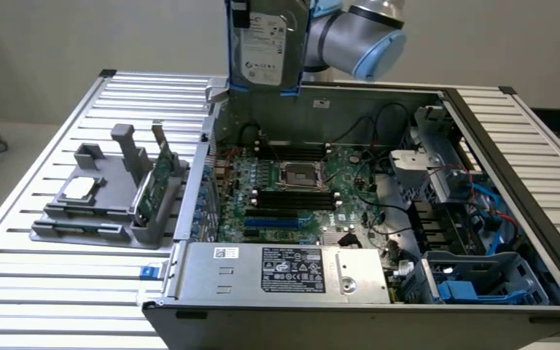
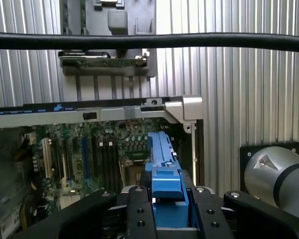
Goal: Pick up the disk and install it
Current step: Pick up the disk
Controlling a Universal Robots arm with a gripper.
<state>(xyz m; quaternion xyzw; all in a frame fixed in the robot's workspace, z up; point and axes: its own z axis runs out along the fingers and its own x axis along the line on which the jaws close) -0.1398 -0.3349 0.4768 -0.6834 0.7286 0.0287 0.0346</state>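
Aloft, the disk hung upright at twelve o'clock over the case. The gripper fingers clamped its blue frame. Pickup was done; installation, probably in the five-o'clock cage, was not.

The exterior view stands off the ribbed silver metal table, high and at middling range, looking down aslant into the open dark-grey computer case. The wrist view sits close behind the black gripper, facing down past the blue-framed silver disk. Both views take in the green motherboard, the grey plastic holder and the table.
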